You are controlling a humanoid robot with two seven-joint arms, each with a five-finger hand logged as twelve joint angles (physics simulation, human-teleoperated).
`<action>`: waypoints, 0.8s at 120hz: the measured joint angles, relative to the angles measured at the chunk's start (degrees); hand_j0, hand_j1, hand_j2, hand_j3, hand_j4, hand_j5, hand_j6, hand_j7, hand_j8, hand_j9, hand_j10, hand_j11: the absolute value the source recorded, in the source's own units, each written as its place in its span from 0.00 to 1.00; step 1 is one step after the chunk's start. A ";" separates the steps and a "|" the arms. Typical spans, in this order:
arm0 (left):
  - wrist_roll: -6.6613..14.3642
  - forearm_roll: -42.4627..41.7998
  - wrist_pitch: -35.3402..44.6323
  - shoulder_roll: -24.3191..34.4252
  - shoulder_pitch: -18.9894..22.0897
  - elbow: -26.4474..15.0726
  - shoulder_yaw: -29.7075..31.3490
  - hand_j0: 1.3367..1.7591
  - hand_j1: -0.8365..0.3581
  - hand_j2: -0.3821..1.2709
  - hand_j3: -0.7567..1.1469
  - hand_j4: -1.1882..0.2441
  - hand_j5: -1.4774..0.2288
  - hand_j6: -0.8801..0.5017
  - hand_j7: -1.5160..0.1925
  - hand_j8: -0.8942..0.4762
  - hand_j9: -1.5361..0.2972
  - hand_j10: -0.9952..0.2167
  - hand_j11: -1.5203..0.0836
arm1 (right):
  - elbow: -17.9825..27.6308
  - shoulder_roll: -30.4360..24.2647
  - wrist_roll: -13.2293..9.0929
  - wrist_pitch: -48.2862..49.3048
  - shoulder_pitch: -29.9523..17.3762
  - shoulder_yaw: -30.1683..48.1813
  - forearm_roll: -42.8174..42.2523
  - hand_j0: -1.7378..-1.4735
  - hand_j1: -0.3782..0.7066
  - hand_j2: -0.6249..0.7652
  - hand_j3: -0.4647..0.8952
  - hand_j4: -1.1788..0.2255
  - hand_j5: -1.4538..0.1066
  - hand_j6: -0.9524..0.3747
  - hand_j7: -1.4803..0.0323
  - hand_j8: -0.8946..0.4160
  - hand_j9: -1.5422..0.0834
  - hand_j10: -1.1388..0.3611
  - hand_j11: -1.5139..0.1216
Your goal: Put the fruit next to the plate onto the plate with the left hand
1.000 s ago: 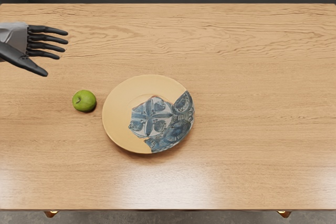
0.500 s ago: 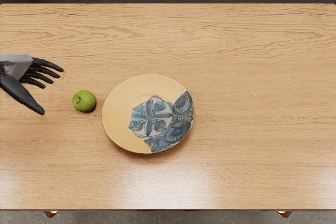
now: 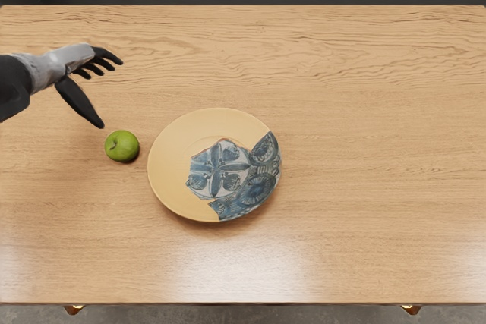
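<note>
Wooden table (image 3: 364, 73) carries 1 green apple (image 3: 121, 146) just beside the left rim of a tan, blue-patterned plate (image 3: 173, 153), not yet on it; the left hand (image 3: 76, 66) hovers near the fruit, fingers spread and empty, probably readying a grasp.

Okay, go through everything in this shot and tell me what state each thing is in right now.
left hand: open, fingers spread, holding nothing, above and left of the apple.
apple: upright on the table, just left of the plate, not touched.
plate: flat on the table, nothing on it.
table: bears the apple and plate.
right hand: not in view.
</note>
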 joint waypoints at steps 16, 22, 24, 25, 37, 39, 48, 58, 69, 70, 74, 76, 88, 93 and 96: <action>0.04 0.53 1.47 -2.71 0.07 0.20 5.58 0.76 0.75 0.26 0.40 0.66 0.68 0.46 0.70 0.47 0.67 0.62 0.75 | 0.02 0.00 0.02 0.00 0.02 0.00 0.00 0.30 0.05 0.45 0.34 0.82 0.91 0.70 0.96 0.67 0.93 0.74 0.91; 0.04 0.59 1.68 -2.82 0.18 0.23 6.51 0.76 0.75 0.26 0.40 0.66 0.68 0.46 0.70 0.47 0.67 0.62 0.75 | 0.02 0.00 0.02 0.00 0.03 0.00 0.00 0.30 0.05 0.45 0.34 0.82 0.91 0.70 0.96 0.67 0.93 0.74 0.91; 0.04 0.60 1.73 -2.90 0.16 0.24 6.83 0.76 0.75 0.26 0.40 0.66 0.68 0.46 0.70 0.47 0.67 0.62 0.75 | 0.03 0.00 0.03 0.00 0.03 0.00 0.00 0.30 0.05 0.45 0.34 0.82 0.91 0.70 0.96 0.67 0.93 0.74 0.91; 0.04 0.61 1.76 -2.92 0.16 0.25 6.99 0.76 0.75 0.26 0.40 0.66 0.68 0.46 0.70 0.47 0.67 0.62 0.75 | 0.03 0.00 0.03 0.00 0.03 0.00 0.00 0.30 0.05 0.45 0.34 0.82 0.91 0.70 0.96 0.67 0.93 0.74 0.91; 0.05 0.59 1.93 -2.88 0.15 0.56 8.19 0.76 0.75 0.26 0.40 0.66 0.68 0.46 0.70 0.47 0.67 0.62 0.75 | 0.02 0.00 0.03 0.00 0.03 0.00 0.00 0.30 0.05 0.45 0.34 0.82 0.91 0.70 0.96 0.67 0.93 0.74 0.91; 0.05 0.59 1.95 -2.93 0.16 0.60 8.30 0.76 0.75 0.26 0.40 0.66 0.68 0.46 0.70 0.47 0.67 0.62 0.75 | 0.02 0.00 0.03 0.00 0.03 0.00 0.00 0.30 0.05 0.45 0.34 0.82 0.91 0.70 0.96 0.67 0.93 0.74 0.91; 0.05 0.58 2.04 -3.00 0.16 0.71 8.68 0.76 0.75 0.26 0.40 0.66 0.68 0.46 0.70 0.47 0.67 0.62 0.75 | 0.03 0.00 0.03 0.00 0.03 0.00 0.00 0.30 0.05 0.45 0.34 0.82 0.91 0.70 0.96 0.67 0.93 0.74 0.91; 0.05 0.62 2.47 -4.21 0.10 0.77 9.25 0.76 0.75 0.26 0.40 0.65 0.68 0.45 0.70 0.47 0.66 0.61 0.75 | 0.02 0.00 0.03 0.00 0.03 0.00 0.00 0.30 0.05 0.45 0.34 0.82 0.91 0.70 0.96 0.67 0.93 0.74 0.91; 0.05 0.79 3.03 -5.06 0.07 0.85 9.95 0.76 0.73 0.26 0.40 0.64 0.67 0.44 0.69 0.46 0.65 0.60 0.74 | 0.00 0.00 0.03 0.00 0.03 0.00 0.00 0.30 0.05 0.45 0.34 0.82 0.91 0.70 0.96 0.67 0.93 0.74 0.91; 0.05 0.80 3.08 -5.07 0.07 0.85 10.00 0.76 0.73 0.27 0.40 0.64 0.67 0.44 0.69 0.46 0.65 0.60 0.74 | 0.00 0.00 0.03 0.00 0.03 0.00 0.00 0.30 0.05 0.45 0.34 0.82 0.91 0.70 0.96 0.67 0.93 0.74 0.91; 0.05 0.89 3.24 -5.07 0.09 0.89 10.31 0.76 0.73 0.27 0.40 0.64 0.66 0.44 0.68 0.45 0.65 0.60 0.73 | 0.01 0.00 0.03 0.00 0.03 0.00 0.00 0.30 0.05 0.45 0.34 0.82 0.91 0.70 0.96 0.67 0.93 0.74 0.91; 0.05 0.94 3.32 -5.11 0.14 0.91 10.48 0.76 0.72 0.27 0.40 0.64 0.66 0.44 0.68 0.45 0.64 0.59 0.73 | 0.01 0.00 0.03 0.00 0.03 0.00 0.00 0.30 0.05 0.45 0.34 0.82 0.91 0.70 0.96 0.67 0.93 0.74 0.91; 0.05 1.11 4.70 -5.89 0.00 1.47 11.82 0.76 0.70 0.27 0.40 0.62 0.64 0.42 0.66 0.43 0.63 0.58 0.71 | 0.01 0.00 0.03 0.00 0.03 0.00 0.00 0.30 0.05 0.45 0.34 0.82 0.91 0.70 0.96 0.67 0.93 0.74 0.91; 0.05 1.15 5.79 -6.11 -0.01 1.77 12.45 0.76 0.70 0.27 0.40 0.62 0.64 0.42 0.66 0.43 0.63 0.57 0.71 | 0.01 0.00 0.03 0.00 0.05 0.00 0.00 0.30 0.05 0.45 0.34 0.82 0.91 0.70 0.96 0.67 0.93 0.74 0.91; 0.05 1.16 6.41 -6.12 -0.02 1.96 12.75 0.76 0.69 0.27 0.40 0.62 0.64 0.41 0.66 0.43 0.62 0.57 0.70 | 0.00 0.00 0.03 0.00 0.06 0.00 0.00 0.30 0.05 0.45 0.34 0.82 0.91 0.70 0.96 0.67 0.93 0.74 0.91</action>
